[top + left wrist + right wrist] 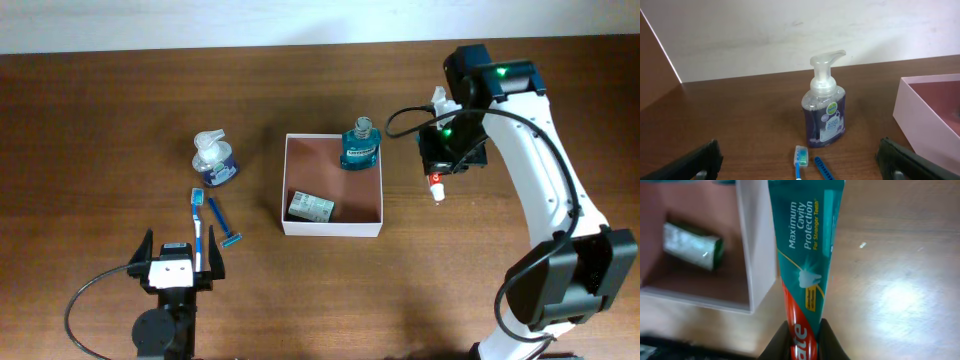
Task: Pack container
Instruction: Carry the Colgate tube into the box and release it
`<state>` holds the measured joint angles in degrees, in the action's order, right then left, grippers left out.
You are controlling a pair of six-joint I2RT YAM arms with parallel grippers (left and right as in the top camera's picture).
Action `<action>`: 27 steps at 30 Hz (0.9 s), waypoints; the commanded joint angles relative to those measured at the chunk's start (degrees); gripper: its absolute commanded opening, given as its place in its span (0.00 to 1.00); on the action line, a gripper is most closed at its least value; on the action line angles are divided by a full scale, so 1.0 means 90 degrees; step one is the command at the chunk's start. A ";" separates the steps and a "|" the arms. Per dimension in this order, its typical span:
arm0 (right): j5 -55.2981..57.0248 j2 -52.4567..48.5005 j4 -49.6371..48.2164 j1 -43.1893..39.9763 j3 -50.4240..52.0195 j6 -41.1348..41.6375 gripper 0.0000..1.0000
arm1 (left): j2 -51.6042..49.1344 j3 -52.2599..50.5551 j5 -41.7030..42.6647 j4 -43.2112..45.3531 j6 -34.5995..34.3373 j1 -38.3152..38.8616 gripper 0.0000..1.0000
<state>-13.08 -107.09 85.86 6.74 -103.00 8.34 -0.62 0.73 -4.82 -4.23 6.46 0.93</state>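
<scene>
The container (pixel 332 228), a shallow white box with a reddish-brown inside, sits mid-table. Inside it stand a teal mouthwash bottle (pixel 359 146) at the back right corner and a small green-and-white packet (pixel 311 206). My right gripper (pixel 441 166) is just right of the container, shut on a red-and-teal toothpaste tube (pixel 807 255). The tube reaches out from the fingers (pixel 829 339) beside the container's white wall (pixel 757 255). My left gripper (pixel 180 262) stands open near the front edge, in front of a blue toothbrush (pixel 800 160).
A clear pump soap bottle (pixel 214 160) stands left of the container. The toothbrush (pixel 198 226) and a blue razor (pixel 225 226) lie side by side between that bottle and my left gripper. A pale wall runs along the table's far edge.
</scene>
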 commanded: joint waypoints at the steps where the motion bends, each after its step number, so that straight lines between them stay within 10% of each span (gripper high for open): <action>1: -0.0653 0.0073 0.0104 0.0143 -0.0007 0.0250 0.11 | 0.0032 -0.0024 0.0063 -0.0010 0.0090 -0.0039 1.00; 27: 0.1100 -0.0143 -0.1532 0.2472 0.0855 0.1965 0.12 | 0.0032 -0.0024 0.0063 -0.0010 0.0090 -0.0039 0.99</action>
<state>-4.45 -107.35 73.63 28.45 -97.27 25.17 -0.62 0.73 -4.82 -4.23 6.46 0.93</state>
